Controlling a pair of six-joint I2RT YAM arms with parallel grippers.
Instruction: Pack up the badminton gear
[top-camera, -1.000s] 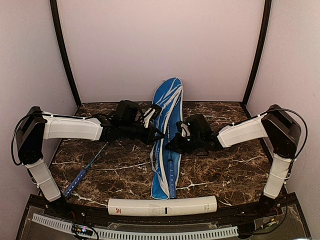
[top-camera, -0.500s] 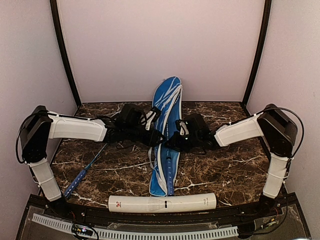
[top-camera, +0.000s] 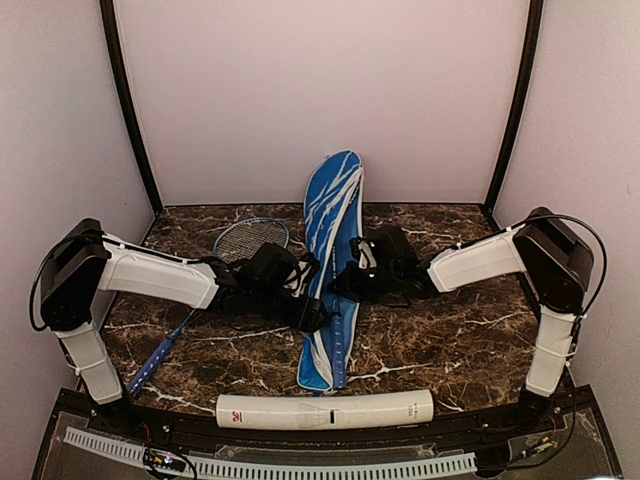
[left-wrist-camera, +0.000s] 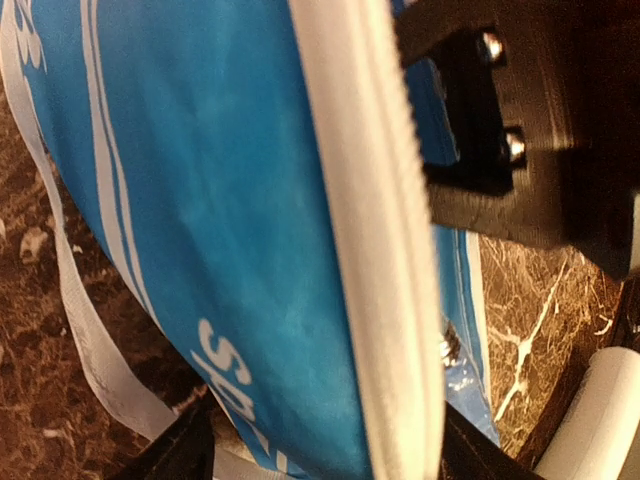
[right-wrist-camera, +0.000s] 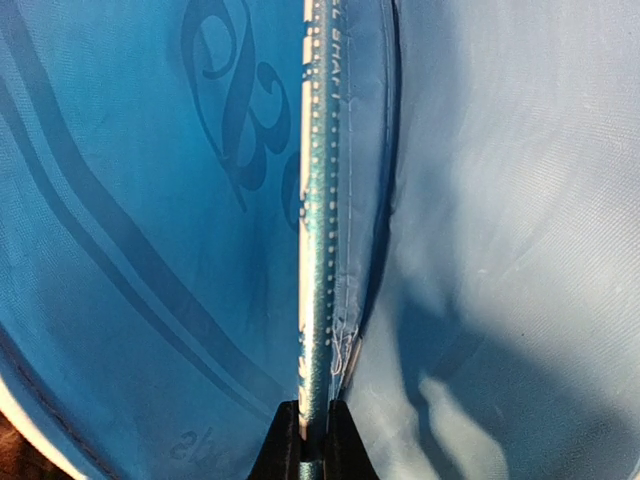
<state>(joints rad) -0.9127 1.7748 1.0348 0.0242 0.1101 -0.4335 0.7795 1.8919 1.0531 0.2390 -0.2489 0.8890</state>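
- Pinches a thin racket (right-wrist-camera: 315, 250) between the blue layers of the bag (top-camera: 335, 215) with the right gripper (right-wrist-camera: 309, 410), fingers pressed together on its shaft.
- Straddles the bag's white-trimmed edge with the left gripper (top-camera: 313, 316); those fingers do not squeeze it but merely stand either side.
- Shows the bag lying lengthwise down the middle of the table (top-camera: 450, 340), far end up against the back wall (top-camera: 320, 100).
- Shows the other racket (top-camera: 160, 353) flat on the marble to the left, and the white tube (top-camera: 325, 410) along the near edge.
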